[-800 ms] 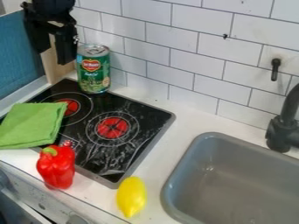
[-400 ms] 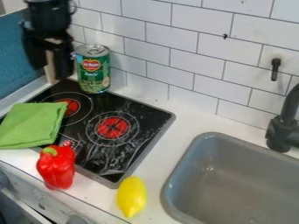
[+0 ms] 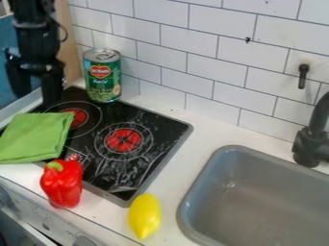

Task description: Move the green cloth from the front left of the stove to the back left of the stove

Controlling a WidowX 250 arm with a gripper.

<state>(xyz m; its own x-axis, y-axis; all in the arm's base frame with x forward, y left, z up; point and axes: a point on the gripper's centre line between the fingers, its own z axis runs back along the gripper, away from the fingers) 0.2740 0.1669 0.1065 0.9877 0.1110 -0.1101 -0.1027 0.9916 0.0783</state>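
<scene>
The can (image 3: 103, 81) stands upright at the back edge of the stove (image 3: 145, 166), its label green with a red patch that carries pale lettering, above a picture of green food; the lid is bare metal with a rim. Small pale markings also sit on the stove's black glass, near the pepper (image 3: 61, 185), too small to make out. The tool (image 3: 36, 96) hangs at the upper left, fingers pointing down and standing well apart, with a wide gap between them and nothing gripped. One finger is over the far left corner of the stove, between the can and the cloth (image 3: 35, 137), and the can is near it on the right, with a gap showing between the two. Whether the fingertips touch the surface below, I cannot tell. The green cloth lies folded across the stove's left side and onto the white table (image 3: 199, 132). Two red rings show on the stove, one partly beside the cloth, the other nearer the middle. The red pepper is at the stove's near left edge, its green stem end up, close to the cloth. The yellow lemon (image 3: 145, 216) lies on the table by the stove's near corner. To the right are the grey sink (image 3: 221, 156), the black faucet (image 3: 310, 144) and, on the white tiled wall (image 3: 193, 57), a black peg (image 3: 302, 77).
</scene>
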